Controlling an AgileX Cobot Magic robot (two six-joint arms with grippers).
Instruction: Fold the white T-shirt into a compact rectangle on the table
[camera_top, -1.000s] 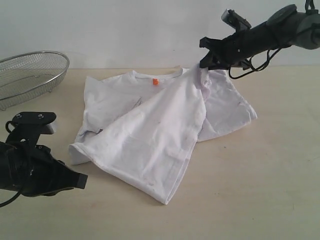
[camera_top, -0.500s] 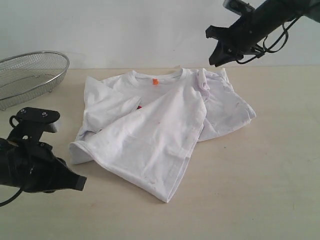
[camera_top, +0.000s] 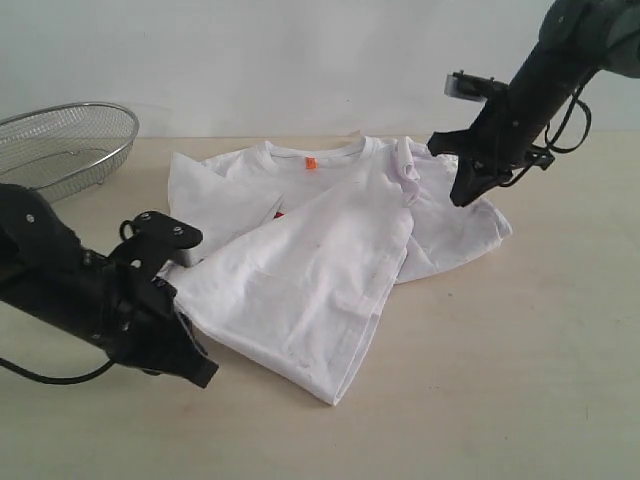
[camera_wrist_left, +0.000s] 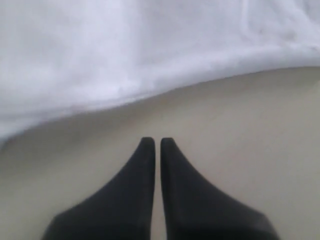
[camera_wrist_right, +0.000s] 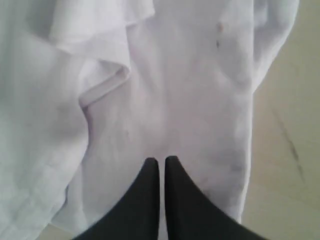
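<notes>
White T-shirt (camera_top: 300, 270) lay half-folded on the table (camera_top: 520, 350), between folds I'd say. Left gripper (camera_wrist_left: 156, 142) sat pinched shut, empty, by its near hem; right gripper (camera_wrist_right: 162, 161) likewise over the fabric. Next grab needed jaws reopened

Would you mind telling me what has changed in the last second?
The right gripper let go of the white T-shirt at its folded edge, rose, then came down shut over its right-hand part. The left gripper, shut, swung in to the shirt's near hem. The fold and the mesh basket stayed put.
</notes>
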